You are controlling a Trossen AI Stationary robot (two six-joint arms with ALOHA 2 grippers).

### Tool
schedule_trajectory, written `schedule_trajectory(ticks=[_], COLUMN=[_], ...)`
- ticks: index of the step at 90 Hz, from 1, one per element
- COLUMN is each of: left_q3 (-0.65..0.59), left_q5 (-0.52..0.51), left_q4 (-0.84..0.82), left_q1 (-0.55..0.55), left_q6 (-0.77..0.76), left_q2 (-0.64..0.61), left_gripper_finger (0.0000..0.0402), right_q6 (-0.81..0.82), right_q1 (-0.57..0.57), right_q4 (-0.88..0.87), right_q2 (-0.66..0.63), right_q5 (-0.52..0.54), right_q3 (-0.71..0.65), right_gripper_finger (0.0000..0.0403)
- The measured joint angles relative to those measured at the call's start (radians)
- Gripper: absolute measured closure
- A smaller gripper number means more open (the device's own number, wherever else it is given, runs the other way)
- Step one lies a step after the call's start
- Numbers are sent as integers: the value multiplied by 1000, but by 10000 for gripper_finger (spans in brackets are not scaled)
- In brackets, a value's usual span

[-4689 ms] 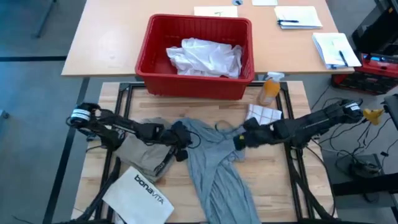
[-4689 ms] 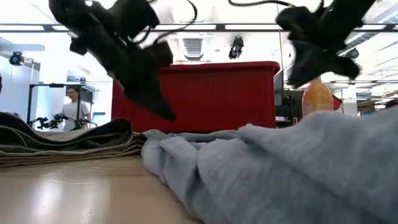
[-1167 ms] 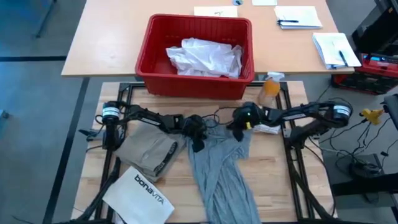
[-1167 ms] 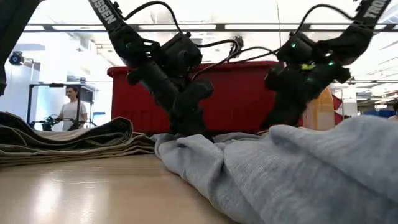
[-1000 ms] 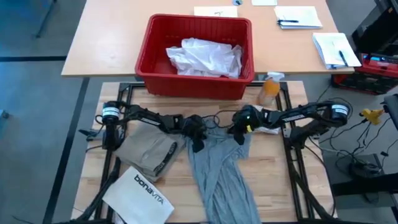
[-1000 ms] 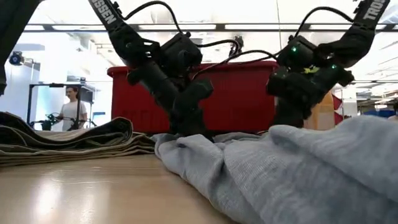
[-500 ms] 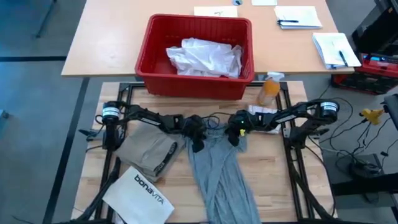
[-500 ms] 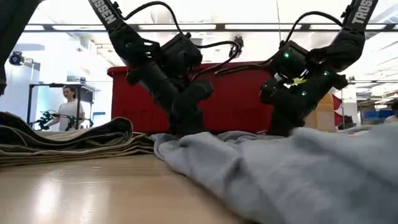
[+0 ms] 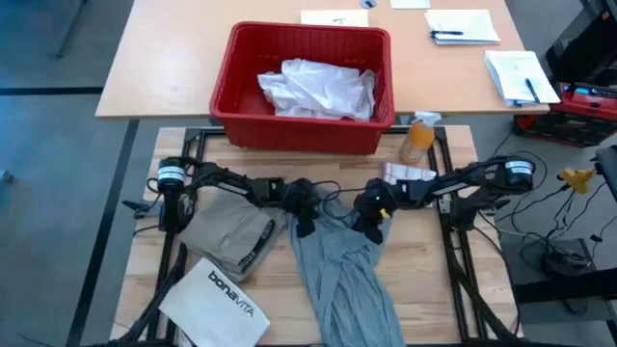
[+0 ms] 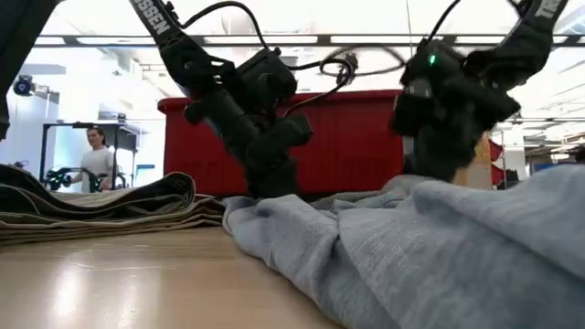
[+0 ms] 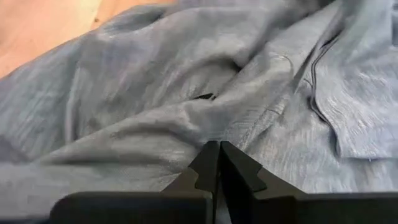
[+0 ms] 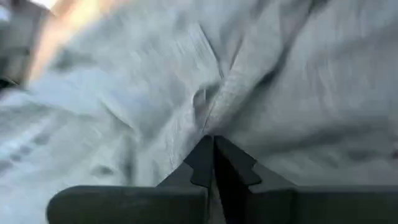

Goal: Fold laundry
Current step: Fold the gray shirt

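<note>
The grey T-shirt [image 9: 339, 268] is spread in a long rumpled strip on the wooden table [image 9: 424, 280], its upper end lying in front of the red basket [image 9: 243, 106] and its length running away from that basket toward the table's near edge; the left gripper [image 9: 303, 218] is set down on the shirt's upper corner on the side nearer the khaki-tan piece [image 9: 229, 236], its fingers pressed together with no cloth between the tips (the left wrist view shows the fabric lying under the closed fingertips [image 11: 217, 158]); the right gripper [image 9: 372, 224] is lowered onto the opposite upper corner, on the side of the shirt away from the khaki-tan piece, and its fingers are closed on a fold of the same shirt [image 12: 211, 93]; the khaki-tan piece is laid folded just beside the shirt, and the white bag printed "bonavita" [image 9: 214, 294] lies next to it, farther from the basket; a white garment [image 9: 318, 89] is heaped inside the basket; an orange spray bottle [image 9: 417, 138] stands by the basket's front corner; in the low view a person [image 10: 92, 158] is seen far behind the table.
</note>
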Motion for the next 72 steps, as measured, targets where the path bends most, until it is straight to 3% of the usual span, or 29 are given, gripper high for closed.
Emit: schedule_trajectory(ticks=[6,16,20,30,48,61,72], left_q3=[0,0,0,0,0,0,0], left_q5=[1,1,1,1,1,3,8], left_q4=[-10,-14,-14,-9,-9,-18,-26], left_q1=[0,0,0,0,0,0,0], left_q6=[9,16,16,16,16,9,2], left_q2=[-2,-5,-6,-6,-6,-6,-6], left_gripper_finger=[402,402,402,402,402,402,402], right_q6=[-2,40,36,43,-32,-49,-31], right_q1=[-11,-41,-62,-137,-179,-174,-186], right_q4=[-1,-33,-40,25,43,47,66], right_q2=[-54,-97,-95,-49,100,214,278], right_q5=[39,236,267,257,118,139,157], right_q3=[0,-2,-4,4,80,147,193], right_gripper_finger=[403,402,399,386,324,286,281])
